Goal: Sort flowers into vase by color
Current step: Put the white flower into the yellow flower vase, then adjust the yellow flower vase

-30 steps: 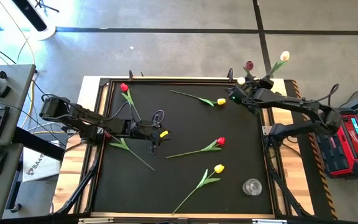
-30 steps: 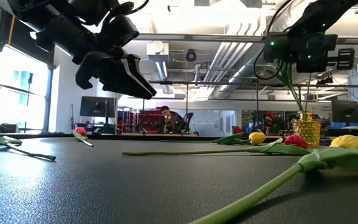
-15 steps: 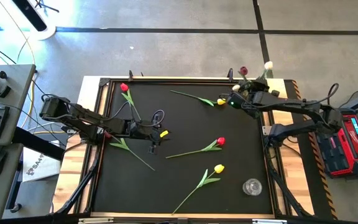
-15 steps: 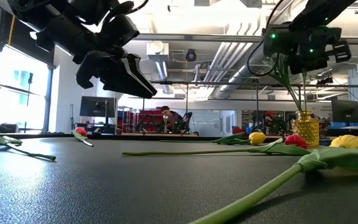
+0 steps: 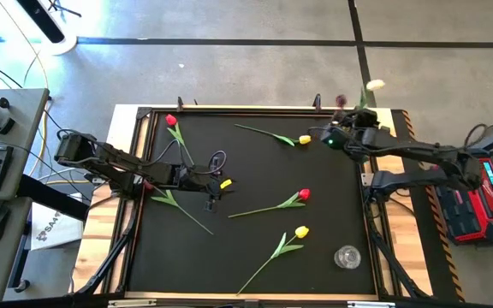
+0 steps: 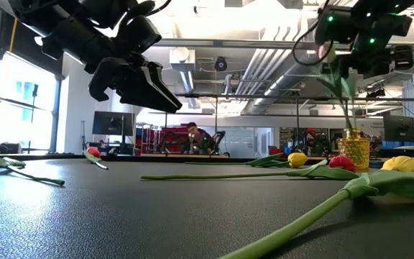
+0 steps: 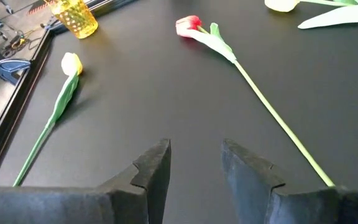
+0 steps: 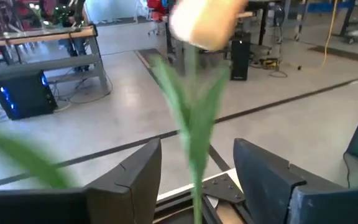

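Right end effector [image 8: 194, 186] is open around a cream tulip [image 8: 207, 25]; only the left wrist view shows the left end effector [image 7: 194, 165] apart.

Even overhead daylight, soft shadows on the black mat [image 5: 255, 214]; low view backlit by a bright window [image 6: 9, 101] at 9 o'clock, foreground stem [image 6: 300, 223] defocused; right wrist view motion-blurred on the cream tulip [image 8: 207, 25]; left wrist view sharp.

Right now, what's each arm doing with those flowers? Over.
Right gripper at the far right corner, cream tulip between its fingers. Left gripper open, empty, above the mat. Red tulip waits mid-mat. Nothing blocking.
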